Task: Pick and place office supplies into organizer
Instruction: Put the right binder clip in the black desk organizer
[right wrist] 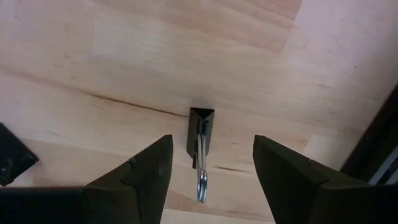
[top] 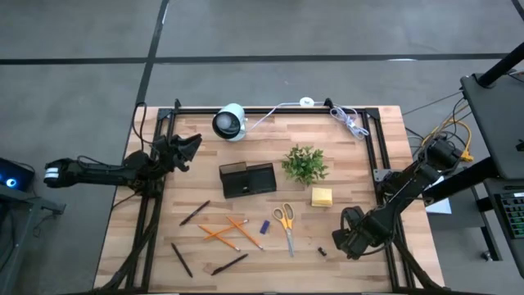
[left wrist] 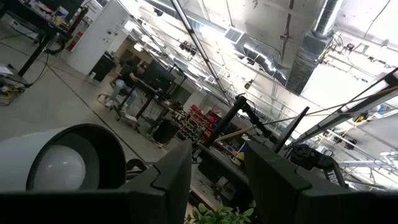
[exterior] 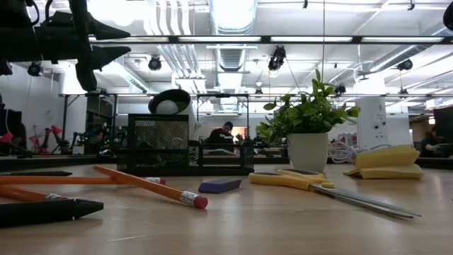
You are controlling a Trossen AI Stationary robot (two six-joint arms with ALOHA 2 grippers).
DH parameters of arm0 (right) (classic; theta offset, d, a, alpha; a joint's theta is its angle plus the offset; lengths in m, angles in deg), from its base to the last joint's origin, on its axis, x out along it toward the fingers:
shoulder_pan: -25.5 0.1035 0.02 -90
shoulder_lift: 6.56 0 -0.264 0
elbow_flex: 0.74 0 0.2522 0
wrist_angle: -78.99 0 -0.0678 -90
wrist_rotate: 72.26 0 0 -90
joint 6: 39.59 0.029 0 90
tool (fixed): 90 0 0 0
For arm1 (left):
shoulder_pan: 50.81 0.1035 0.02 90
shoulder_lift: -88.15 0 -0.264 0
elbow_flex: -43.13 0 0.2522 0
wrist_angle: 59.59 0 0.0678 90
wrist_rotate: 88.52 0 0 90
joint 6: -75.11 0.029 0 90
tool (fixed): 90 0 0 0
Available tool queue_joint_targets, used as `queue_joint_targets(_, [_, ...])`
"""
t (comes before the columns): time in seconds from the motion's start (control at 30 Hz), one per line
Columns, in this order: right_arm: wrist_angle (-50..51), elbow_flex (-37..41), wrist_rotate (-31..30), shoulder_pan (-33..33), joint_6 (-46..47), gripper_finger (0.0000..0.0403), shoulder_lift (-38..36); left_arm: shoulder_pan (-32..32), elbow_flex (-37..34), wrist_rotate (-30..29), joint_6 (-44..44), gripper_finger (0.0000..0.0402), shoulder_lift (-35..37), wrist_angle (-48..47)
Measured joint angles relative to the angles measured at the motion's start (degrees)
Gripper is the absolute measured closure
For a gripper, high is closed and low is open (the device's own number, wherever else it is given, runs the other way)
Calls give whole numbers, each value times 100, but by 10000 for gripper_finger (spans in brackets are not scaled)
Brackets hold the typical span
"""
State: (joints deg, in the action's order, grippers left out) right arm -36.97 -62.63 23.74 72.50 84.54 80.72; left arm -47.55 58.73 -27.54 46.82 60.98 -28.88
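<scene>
Across the pale wooden counter (top: 344, 164), whose planks run lengthwise inside a black metal frame, the office supplies lie loose — orange pencils (top: 221, 233), thin black pens (top: 194, 213), yellow-handled scissors (top: 285, 223), a yellow sticky-note pad (top: 322, 197), a small blue piece (top: 264, 226) and dark clips (top: 322, 249). Behind them stands the organizer (top: 247, 179), a black mesh tray with a taller compartment at one end, near the counter's middle. A green potted plant (top: 305, 163) sits just beside it, and a white round lamp and a coiled white cable (top: 348, 121) lie toward the far edge.

Beyond the counter the low view shows a bright workshop with ceiling ducts, lamps and desks; a person (exterior: 224, 132) sits in the distance.

Near the right front corner the right tool (top: 342, 238) hangs low, fingers spread wide, with one dark clip (right wrist: 200, 134) lying on the wood between them, untouched. At the left edge the left tool (top: 187, 147) is raised, fingers parted and holding nothing.

The white letters "TRO" can be read on a black robot arm.
</scene>
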Motion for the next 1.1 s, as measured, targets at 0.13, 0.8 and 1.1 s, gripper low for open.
queue_joint_targets(0.13, [-4,36,0,0,27,194,0,0,0,0,1,269,-9,0])
queue_joint_targets(0.8, [-163,71,-4,0,-25,295,-2,0,0,2,1,269,-7,1])
queue_joint_targets(1.1, [-176,73,-4,0,-25,336,-4,-1,0,2,1,269,-7,2])
